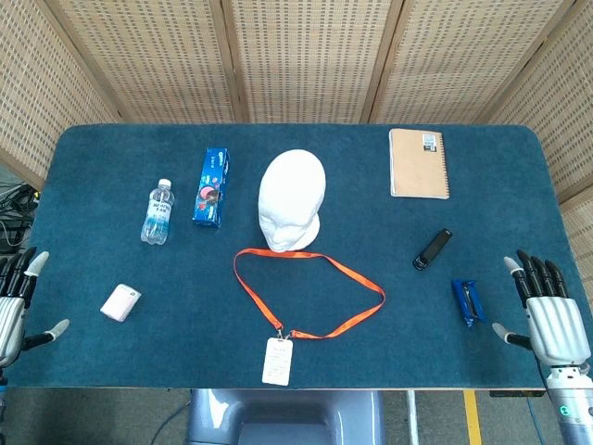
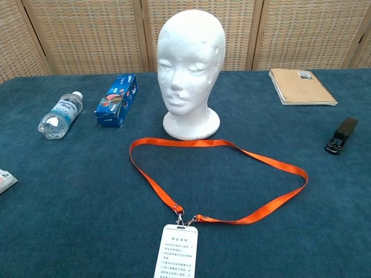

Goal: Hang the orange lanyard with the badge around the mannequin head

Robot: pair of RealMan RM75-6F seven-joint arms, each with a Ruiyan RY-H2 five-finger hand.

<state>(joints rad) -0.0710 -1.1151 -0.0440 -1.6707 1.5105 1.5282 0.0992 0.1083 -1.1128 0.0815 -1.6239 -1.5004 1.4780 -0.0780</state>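
Head view: left hand (image 1: 17, 301) and right hand (image 1: 547, 311) spread, holding nothing, at table (image 1: 519, 185) corners, orange lanyard (image 1: 306, 292) between

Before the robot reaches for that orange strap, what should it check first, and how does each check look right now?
1. Left hand free, fingers apart: ok.
2. Right hand free: ok.
3. Orange lanyard lying open in a loop, untangled: ok.
4. Badge clipped to the lanyard: ok.
5. Mannequin head upright, nothing on it: ok.
6. Loop wide enough to pass over the head: cannot tell.
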